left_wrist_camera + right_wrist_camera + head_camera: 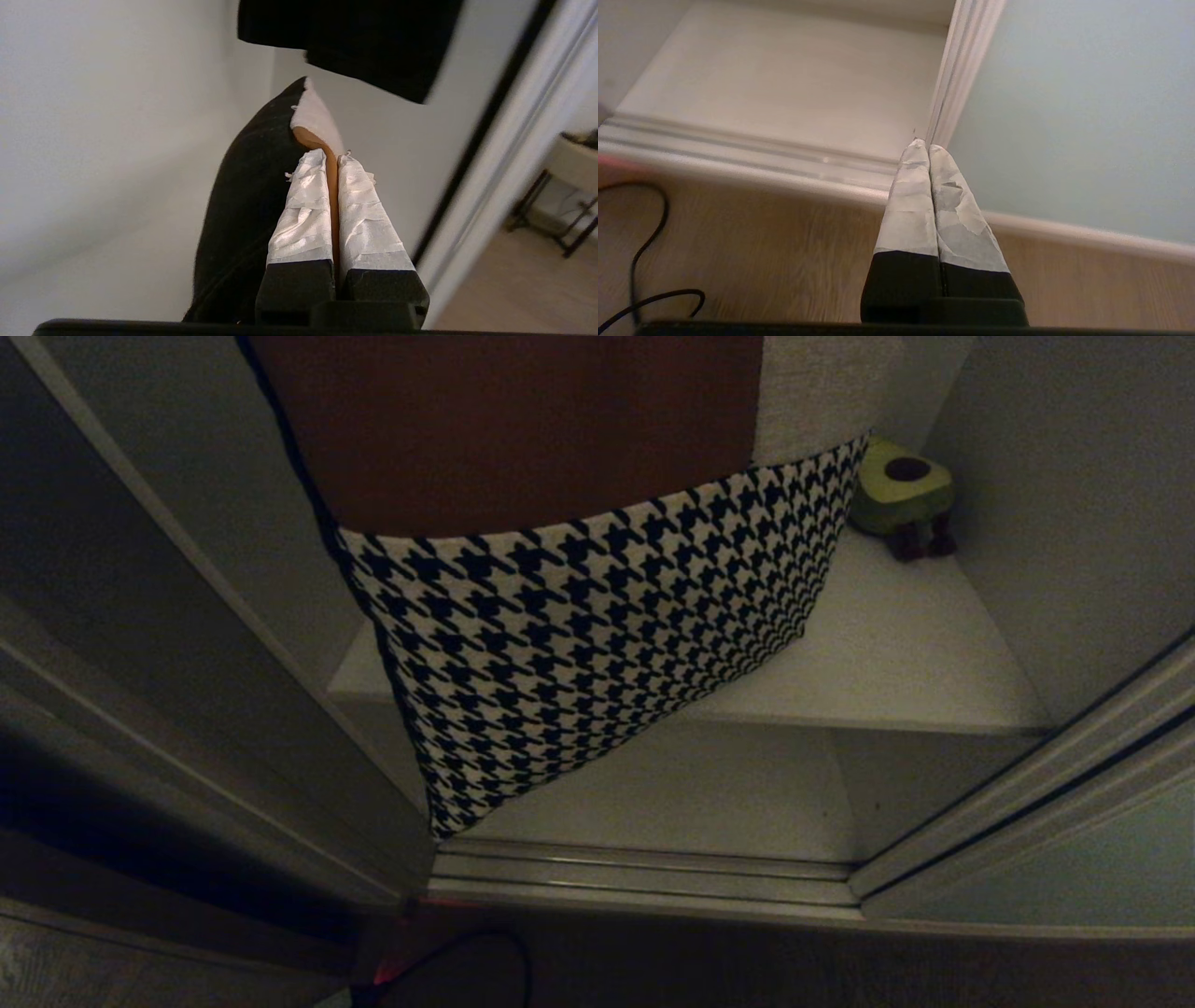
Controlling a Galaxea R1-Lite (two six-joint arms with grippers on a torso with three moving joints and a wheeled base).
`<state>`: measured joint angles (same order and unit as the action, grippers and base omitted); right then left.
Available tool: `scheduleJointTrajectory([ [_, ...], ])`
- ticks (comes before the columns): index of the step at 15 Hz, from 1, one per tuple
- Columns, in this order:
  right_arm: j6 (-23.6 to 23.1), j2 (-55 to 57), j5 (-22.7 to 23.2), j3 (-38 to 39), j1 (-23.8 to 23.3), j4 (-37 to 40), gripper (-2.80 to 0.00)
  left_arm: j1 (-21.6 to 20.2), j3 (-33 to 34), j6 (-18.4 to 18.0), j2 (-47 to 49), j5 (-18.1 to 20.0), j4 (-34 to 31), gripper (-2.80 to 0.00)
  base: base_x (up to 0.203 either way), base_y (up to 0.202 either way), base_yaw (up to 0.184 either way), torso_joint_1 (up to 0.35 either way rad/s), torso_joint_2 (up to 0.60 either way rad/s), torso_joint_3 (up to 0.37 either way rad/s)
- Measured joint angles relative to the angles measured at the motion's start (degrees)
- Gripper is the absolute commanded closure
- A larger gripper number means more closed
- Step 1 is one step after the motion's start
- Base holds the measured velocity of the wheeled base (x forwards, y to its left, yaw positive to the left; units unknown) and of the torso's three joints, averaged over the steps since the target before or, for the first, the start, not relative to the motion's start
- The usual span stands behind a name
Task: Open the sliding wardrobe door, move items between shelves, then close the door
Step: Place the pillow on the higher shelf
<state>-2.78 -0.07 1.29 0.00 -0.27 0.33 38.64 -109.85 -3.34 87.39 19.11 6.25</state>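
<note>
I am mid-transfer, with the wardrobe already open: my left claw (332, 161) is clamped on the top edge of the cushion (597, 644), which hangs in the opening, its low corner drooping below the front edge of the upper shelf (896, 653). Next I must carry it clear of that board and lay it flat. My right claw (928, 148) hangs low, pressed together, beside the sliding wardrobe door (1073, 116).

A cushion (597, 616) hangs before the upper shelf (896, 653), a toy (904, 499) behind it to the right; the floor track (644, 877) lies below, the sliding door (1074, 859) right.
</note>
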Motion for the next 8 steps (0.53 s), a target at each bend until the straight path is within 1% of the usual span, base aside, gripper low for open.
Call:
scheduleJointTrajectory([
  [2, 0.0, 0.0, 0.0, 0.0, 0.0, 0.0, 0.00, 0.5, -0.3, -0.9, 1.2, 0.0, 0.0, 0.00, 0.188, 0.000, 0.001, 0.006, 0.00, -0.002],
  [3, 0.0, 0.0, 0.0, 0.0, 0.0, 0.0, 0.00, 0.7, -0.3, -1.1, 1.7, 0.0, 0.2, 0.00, 0.098, 0.000, 0.000, 0.007, 0.00, 0.002],
  [6, 0.0, 0.0, 0.0, 0.0, 0.0, 0.0, 0.00, 0.8, 0.5, -1.0, 3.1, -0.5, 0.2, 0.00, 0.000, 0.000, 0.000, 0.000, 0.00, 0.000],
  [7, 0.0, 0.0, 0.0, 0.0, 0.0, 0.0, 0.00, 0.7, 1.1, -1.0, 3.6, -1.1, 0.1, 0.00, 0.000, 0.000, 0.000, 0.000, 0.00, 0.000],
  [8, 0.0, 0.0, 0.0, 0.0, 0.0, 0.0, 0.00, 0.6, 1.4, -1.0, 4.1, -2.7, 0.1, 0.00, 0.000, 0.000, 0.000, 0.000, 0.00, 0.000],
])
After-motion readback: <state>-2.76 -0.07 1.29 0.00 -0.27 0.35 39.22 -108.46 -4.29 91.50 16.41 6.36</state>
